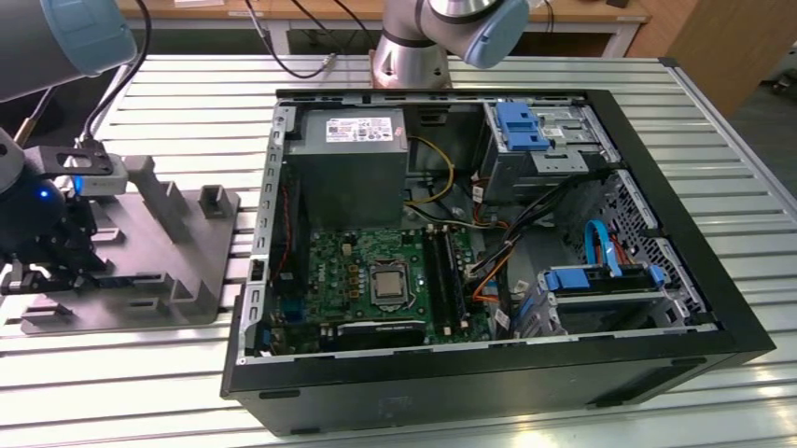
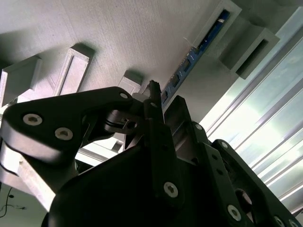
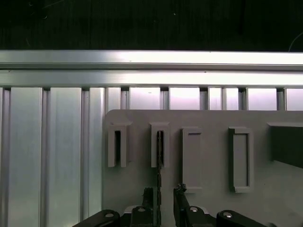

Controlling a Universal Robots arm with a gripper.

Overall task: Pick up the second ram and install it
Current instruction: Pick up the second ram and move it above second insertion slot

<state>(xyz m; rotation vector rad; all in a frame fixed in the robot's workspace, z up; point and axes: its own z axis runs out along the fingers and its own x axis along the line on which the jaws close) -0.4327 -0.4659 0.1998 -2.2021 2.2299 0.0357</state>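
The second ram (image 3: 159, 146) is a thin dark blue stick standing on edge in a slot of the grey holder (image 3: 213, 118). In the second wrist view the ram (image 2: 199, 47) shows its blue board and black chips running along that slot. My gripper (image 3: 163, 193) straddles the stick's near end, open, with a black finger (image 3: 147, 195) on one side and a small gap on each side. In the exterior view the gripper (image 1: 56, 271) hangs over the holder (image 1: 162, 252) at the exterior view's left, beside the open computer case (image 1: 697, 233).
Inside the case lie the green motherboard (image 1: 361, 271) with long black memory slots (image 1: 442, 271), a grey power supply (image 1: 355, 140), blue drive brackets (image 1: 521, 126) and loose cables. Further empty slots (image 3: 239, 158) stand on the holder. The table is ribbed aluminium (image 1: 722, 112).
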